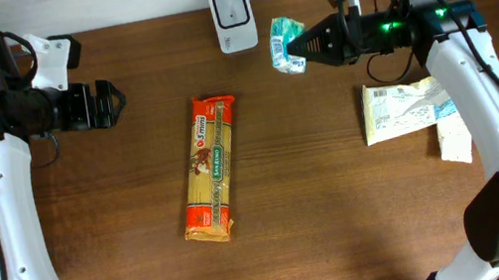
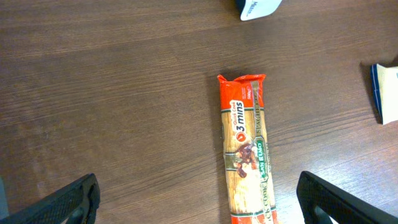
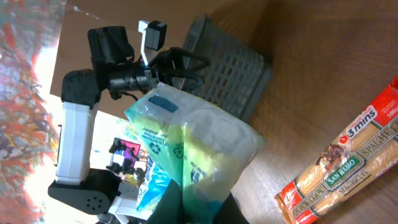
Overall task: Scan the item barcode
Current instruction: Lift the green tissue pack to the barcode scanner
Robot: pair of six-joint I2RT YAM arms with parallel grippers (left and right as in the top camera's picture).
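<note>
The item, a crinkly green and blue plastic packet (image 1: 286,45), hangs above the table just right of the white barcode scanner (image 1: 230,6) at the back edge. My right gripper (image 1: 301,48) is shut on the packet's near end. In the right wrist view the packet (image 3: 193,140) fills the middle, pinched low down by my right gripper (image 3: 198,200). I see a barcode on it. My left gripper (image 1: 111,102) stands open at the far left with nothing in it, its fingers (image 2: 69,202) spread wide over bare wood.
A long orange spaghetti pack (image 1: 212,166) lies in the middle of the table, also the spaghetti pack (image 2: 247,149) in the left wrist view. White packets (image 1: 403,108) lie at the right under my right arm. A grey basket (image 3: 230,68) shows beyond the table.
</note>
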